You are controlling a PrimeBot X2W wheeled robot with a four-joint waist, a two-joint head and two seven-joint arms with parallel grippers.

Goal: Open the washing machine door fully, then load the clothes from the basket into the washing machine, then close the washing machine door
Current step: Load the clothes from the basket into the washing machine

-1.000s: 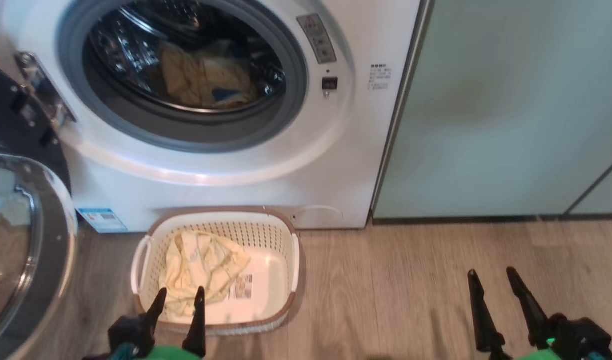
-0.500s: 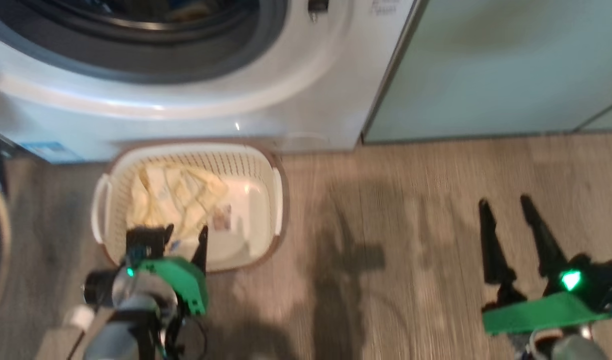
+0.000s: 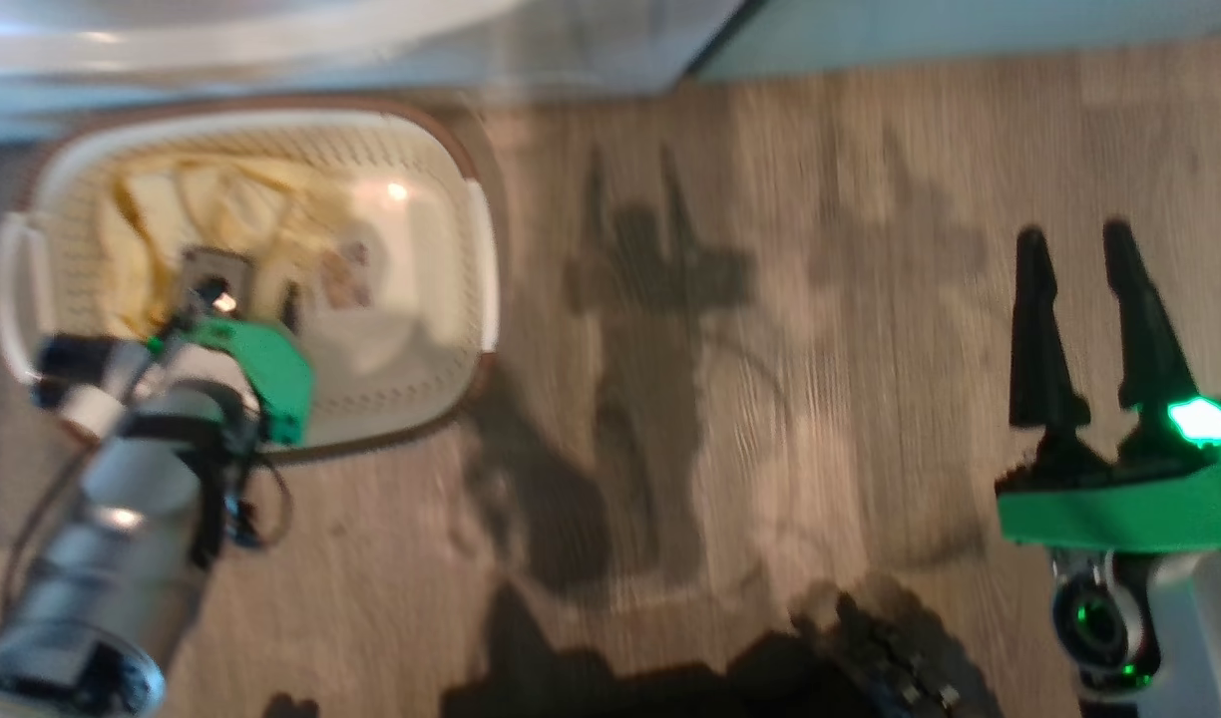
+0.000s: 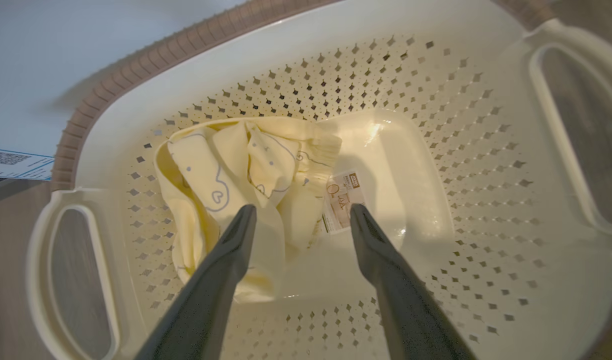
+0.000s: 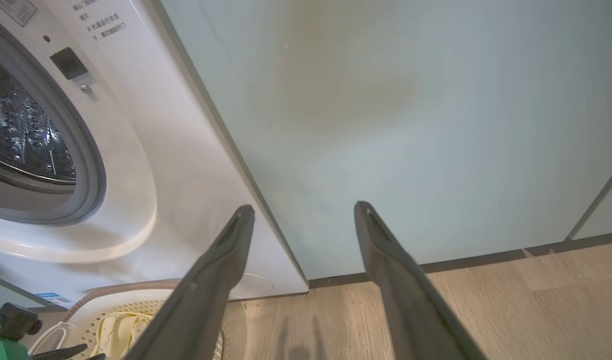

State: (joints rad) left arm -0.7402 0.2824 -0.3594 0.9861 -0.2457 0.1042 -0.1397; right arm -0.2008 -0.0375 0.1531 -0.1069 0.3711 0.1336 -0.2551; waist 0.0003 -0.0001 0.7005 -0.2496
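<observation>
The cream basket (image 3: 476, 229) with a brown rim stands on the floor just in front of the white washing machine (image 3: 271, 45). Pale yellow clothes (image 4: 226, 165) with faint prints lie crumpled in one half of the basket (image 4: 436, 100), beside its bottom label. My left gripper (image 4: 303, 210) hangs open inside the basket, fingertips just above the clothes, one on each side of a fold. In the head view the left gripper (image 3: 251, 289) points down into the basket. My right gripper (image 3: 1074, 249) is open over bare floor, far to the right. The washing machine door is out of view.
The right wrist view shows the washing machine's (image 5: 176, 165) open mouth with its steel drum (image 5: 26, 135), and a pale-green cabinet door (image 5: 386, 125) beside it. Wooden floor (image 3: 770, 349) stretches between the basket and the right gripper.
The head camera has tilted down, so the washer has slid up mostly out of the picture. My left gripper has gone forward and down into the basket over the clothes. Both grippers stay open.
</observation>
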